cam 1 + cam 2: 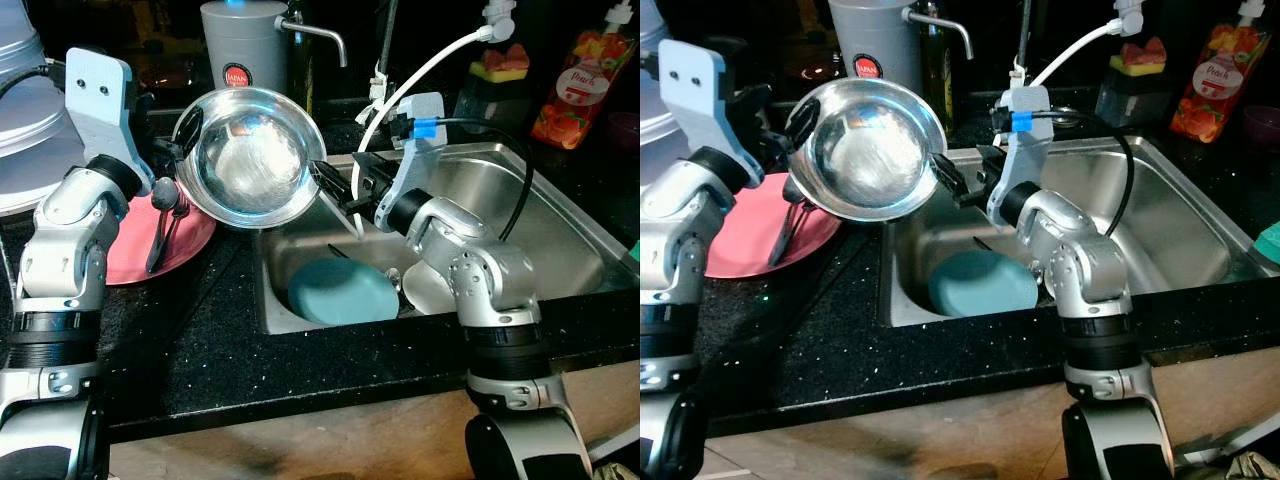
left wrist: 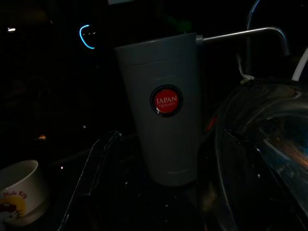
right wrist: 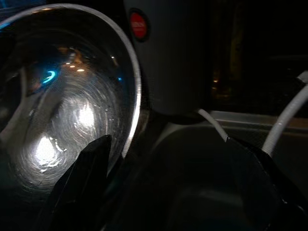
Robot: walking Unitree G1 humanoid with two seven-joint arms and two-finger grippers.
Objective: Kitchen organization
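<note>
A shiny steel bowl [image 1: 250, 155] hangs tilted in the air over the left corner of the sink [image 1: 560, 230], its hollow facing me. My left gripper [image 1: 172, 158] is at the bowl's left rim. In the left wrist view its fingers [image 2: 91, 183] are spread apart with the rim [image 2: 219, 144] between them. My right gripper [image 1: 348, 190] is at the bowl's right rim, open. One finger [image 3: 89, 178] lies across the rim in the right wrist view. What bears the bowl's weight is unclear. A teal plate [image 1: 342, 292] and a white dish [image 1: 430, 285] lie in the sink.
A pink plate [image 1: 130, 250] with dark cutlery [image 1: 165, 225] sits on the black counter left of the sink. Behind the bowl stand a grey canister [image 1: 243, 45] and a tap [image 1: 325, 35]. An orange pouch [image 1: 580, 85] stands at the back right, a white mug [image 2: 19, 192] near the canister.
</note>
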